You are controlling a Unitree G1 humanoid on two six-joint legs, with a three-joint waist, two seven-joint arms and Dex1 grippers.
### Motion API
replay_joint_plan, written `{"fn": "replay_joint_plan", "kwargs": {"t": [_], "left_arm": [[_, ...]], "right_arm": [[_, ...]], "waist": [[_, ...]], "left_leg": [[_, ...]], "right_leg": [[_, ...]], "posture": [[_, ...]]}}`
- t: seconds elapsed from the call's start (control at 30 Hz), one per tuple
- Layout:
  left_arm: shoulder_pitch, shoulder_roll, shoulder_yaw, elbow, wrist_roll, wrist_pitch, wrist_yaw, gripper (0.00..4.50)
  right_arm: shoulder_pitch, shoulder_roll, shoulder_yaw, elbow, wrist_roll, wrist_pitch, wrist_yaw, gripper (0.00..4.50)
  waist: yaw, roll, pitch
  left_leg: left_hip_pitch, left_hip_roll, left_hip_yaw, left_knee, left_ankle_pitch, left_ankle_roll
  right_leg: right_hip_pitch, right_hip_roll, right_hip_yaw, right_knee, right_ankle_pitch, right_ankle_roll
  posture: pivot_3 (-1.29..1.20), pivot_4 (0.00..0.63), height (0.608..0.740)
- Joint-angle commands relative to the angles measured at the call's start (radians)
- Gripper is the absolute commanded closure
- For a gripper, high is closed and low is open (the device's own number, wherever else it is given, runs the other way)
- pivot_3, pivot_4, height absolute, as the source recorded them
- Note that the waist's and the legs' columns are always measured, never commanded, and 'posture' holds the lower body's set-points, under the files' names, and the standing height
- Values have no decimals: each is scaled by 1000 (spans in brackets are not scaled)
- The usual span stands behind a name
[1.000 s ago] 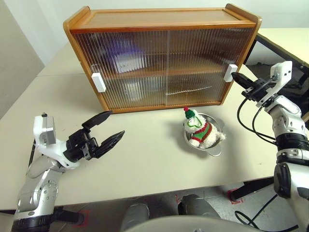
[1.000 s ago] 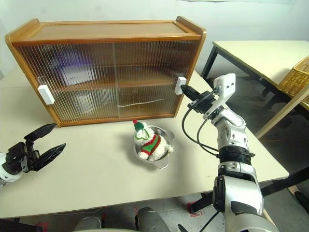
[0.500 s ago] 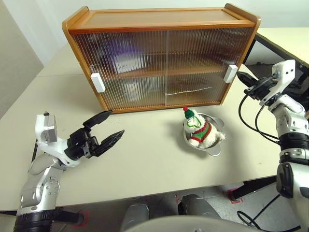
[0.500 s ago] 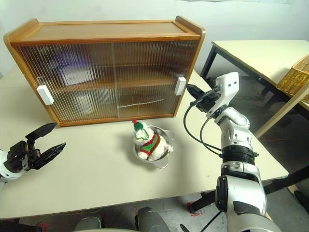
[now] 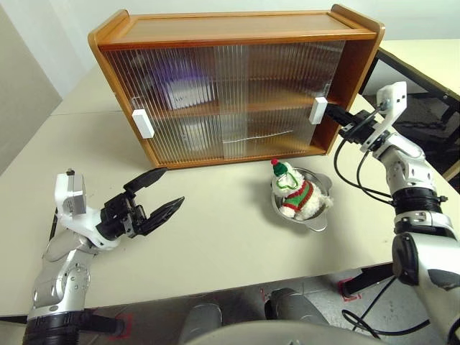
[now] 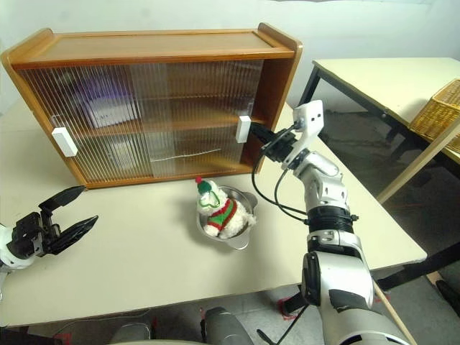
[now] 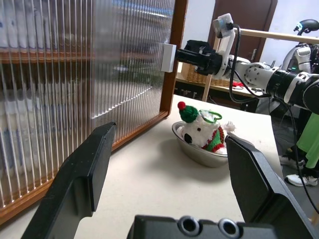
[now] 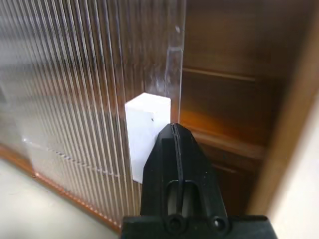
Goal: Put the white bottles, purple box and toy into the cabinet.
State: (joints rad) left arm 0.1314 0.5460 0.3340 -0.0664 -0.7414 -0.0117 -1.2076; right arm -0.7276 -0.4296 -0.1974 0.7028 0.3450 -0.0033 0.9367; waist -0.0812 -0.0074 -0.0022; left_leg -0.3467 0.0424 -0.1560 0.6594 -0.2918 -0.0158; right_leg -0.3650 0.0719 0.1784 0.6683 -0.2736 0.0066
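The left pincer [image 5: 159, 191] hangs low over the tabletop [image 5: 215, 237] at its near left, fingers spread wide and holding nothing, well apart from everything else. The cabinet [image 5: 237, 83] stands at the back; its left handle [image 5: 141, 123] sits near the left end, and a lilac shape, probably the purple box [image 5: 176, 86], shows blurred behind the ribbed left door on the upper shelf. The white bottles cannot be made out with certainty. The toy [image 5: 296, 195] lies in a steel bowl [image 5: 310, 215] just in front of the cabinet's right half. The right door's handle [image 5: 318, 110] stands clear of the right side wall, leaving a gap of open compartment. The right pincer [image 5: 332, 115], fingers pressed together, has its tip against that handle's right face. Judgement: the door slides leftward along the cabinet's long axis, away from the right pincer, so the right arm is placed to push; it is also the nearer arm to the toy.
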Motion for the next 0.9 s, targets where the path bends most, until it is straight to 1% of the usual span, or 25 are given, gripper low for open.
{"fn": "replay_joint_plan", "kwargs": {"t": [0.03,0.27,0.47,0.7,0.9], "left_arm": [[-7,-5,2,7,-5,7,-10,0],[-15,-27,-24,-4,4,14,-8,0],[-14,-29,-37,-1,14,12,-12,0],[-10,-28,-37,3,17,10,-12,0],[-6,-28,-35,7,18,9,-16,0]], "right_arm": [[-20,22,24,-19,1,19,14,4468],[-34,132,61,-25,-1,28,9,4468],[-73,200,77,3,-5,18,-1,4468],[-106,262,102,21,-14,11,2,4468],[-107,317,133,-2,-14,19,2,4468]], "waist": [[1,0,0],[0,1,0],[4,1,1],[4,2,1],[3,2,1]], "left_leg": [[0,0,0,0,0,0],[0,0,0,0,0,0],[0,1,0,0,0,0],[-1,3,-1,-1,0,0],[-1,4,-1,-1,0,0]], "right_leg": [[0,0,0,0,0,0],[0,0,0,0,1,-1],[-1,0,-1,0,1,-1],[-3,1,-1,0,1,-3],[-3,1,-1,0,2,-5]], "posture": [[-49,0,740],[-42,0,740],[-40,0,740],[-37,0,740],[-40,0,740]]}}
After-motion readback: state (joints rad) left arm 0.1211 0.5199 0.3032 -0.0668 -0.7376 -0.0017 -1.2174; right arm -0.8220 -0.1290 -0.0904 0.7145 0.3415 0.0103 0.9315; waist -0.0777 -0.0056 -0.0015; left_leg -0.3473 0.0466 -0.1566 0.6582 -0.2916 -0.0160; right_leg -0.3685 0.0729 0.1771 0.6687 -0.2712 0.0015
